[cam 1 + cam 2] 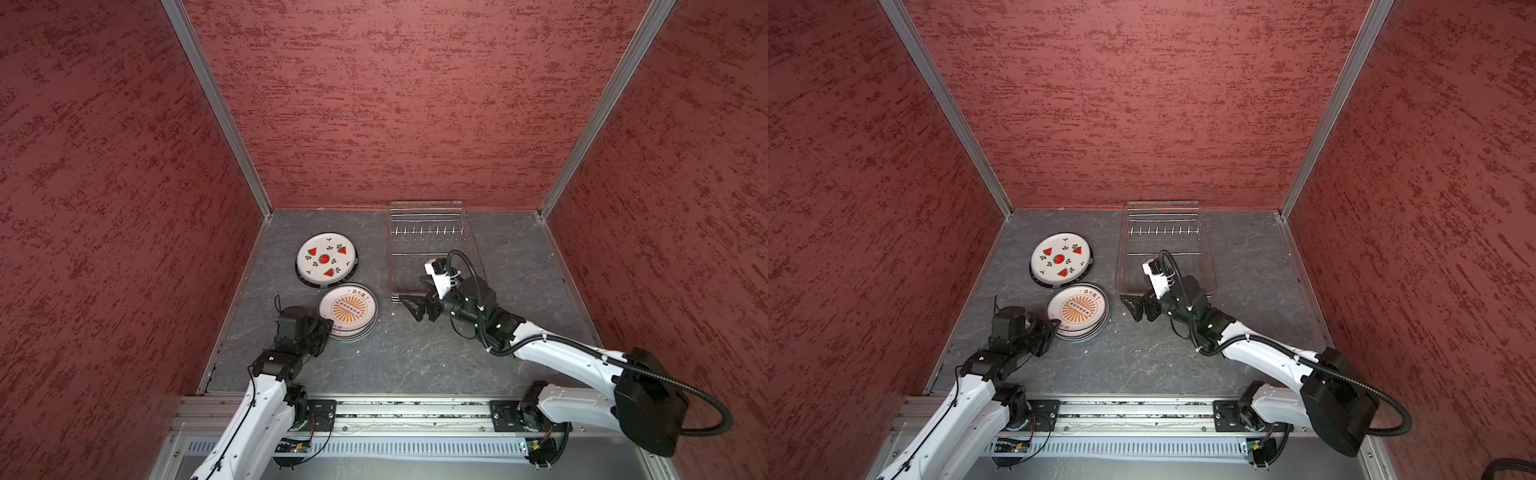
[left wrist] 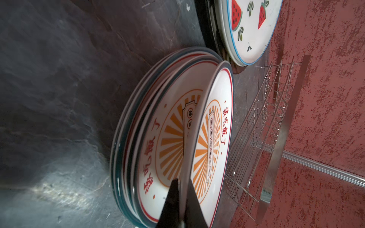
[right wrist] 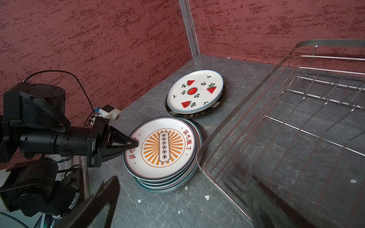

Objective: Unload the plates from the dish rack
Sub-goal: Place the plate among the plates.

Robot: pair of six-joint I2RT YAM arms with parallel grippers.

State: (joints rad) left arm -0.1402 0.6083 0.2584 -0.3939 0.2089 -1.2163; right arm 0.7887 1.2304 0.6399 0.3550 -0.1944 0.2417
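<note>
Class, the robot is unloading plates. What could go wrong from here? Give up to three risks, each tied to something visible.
1. The left hand pinches only the rim of the top sunburst plate, tilted above the stack; it could slip.
2. The stack beneath lies staggered; a nudge might shift it.
3. The open right hand hangs near the dish rack and could bump it.

Org. sunburst plate point(image 3: 162, 147); wht watermelon plate point(image 3: 195, 91)
</note>
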